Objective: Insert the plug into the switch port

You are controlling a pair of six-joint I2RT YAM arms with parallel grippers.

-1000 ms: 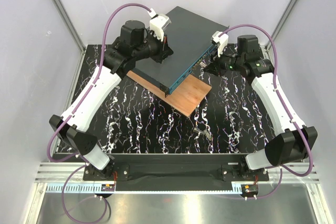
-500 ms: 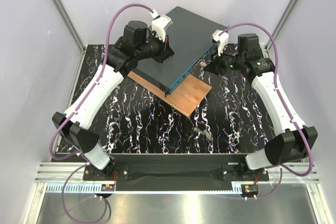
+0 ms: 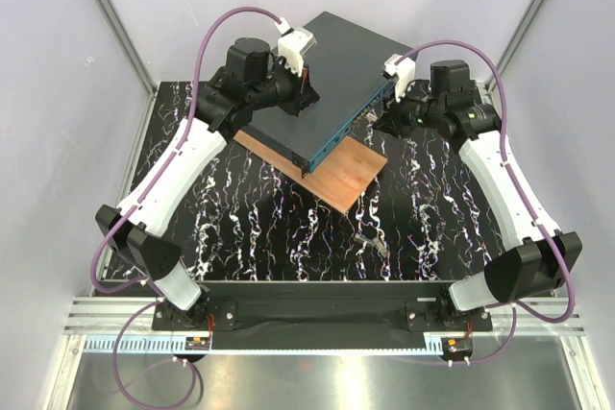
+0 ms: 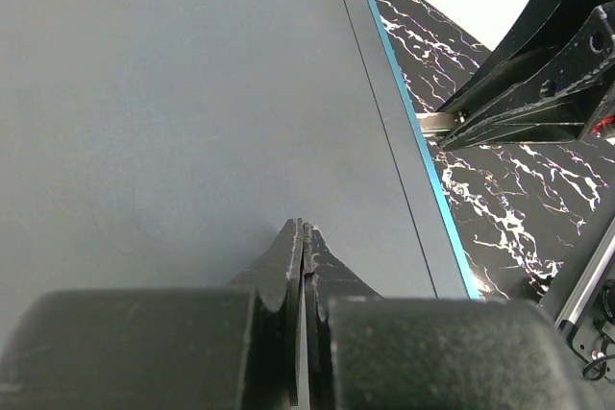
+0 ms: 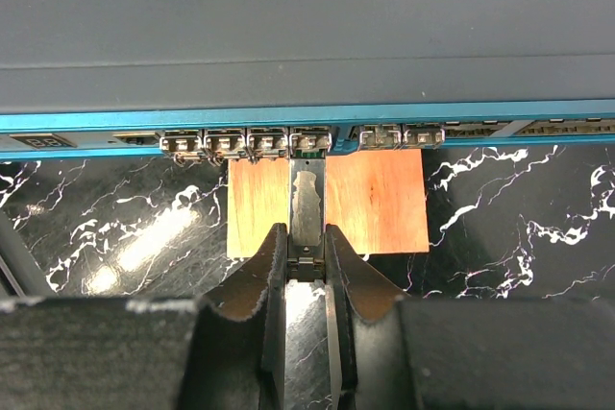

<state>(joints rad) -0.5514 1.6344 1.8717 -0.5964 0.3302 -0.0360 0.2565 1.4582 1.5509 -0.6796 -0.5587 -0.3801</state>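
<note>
**Plug at port mouth, right pincer pinching it**

- The switch (image 3: 332,84) sits at the far middle of the surface (image 3: 259,228), turned diagonally. Its near corner lies on top of the wooden board (image 3: 336,175). The teal front face points toward the right arm.
- The right pincer (image 5: 307,242) is pinching the plug (image 5: 307,204), one finger on each side of the rear end. The plug body runs straight out ahead of the fingertips, over the board.
- The plug's front end is lined up with the port row (image 5: 226,141) on the front face. It sits at the fourth opening of the left-hand group, just before the gap to the next pair. The tip is at the mouth of that opening, but I can't tell from the wrist view how far in it goes.
- The left pincer (image 4: 303,237) has its fingers pressed together with nothing between them. It's over the switch's dark top panel, near the middle as the top camera sees it, with the tips pointing down at the panel. I can't tell whether they touch it or are just above.
- In the left wrist view, the teal edge of the switch runs diagonally to the right, with the surface beyond it.
- A small metal piece (image 3: 373,241) lies loose on the surface, nearer the bases than the board and well apart from both pincers. It's too small to identify.
</note>
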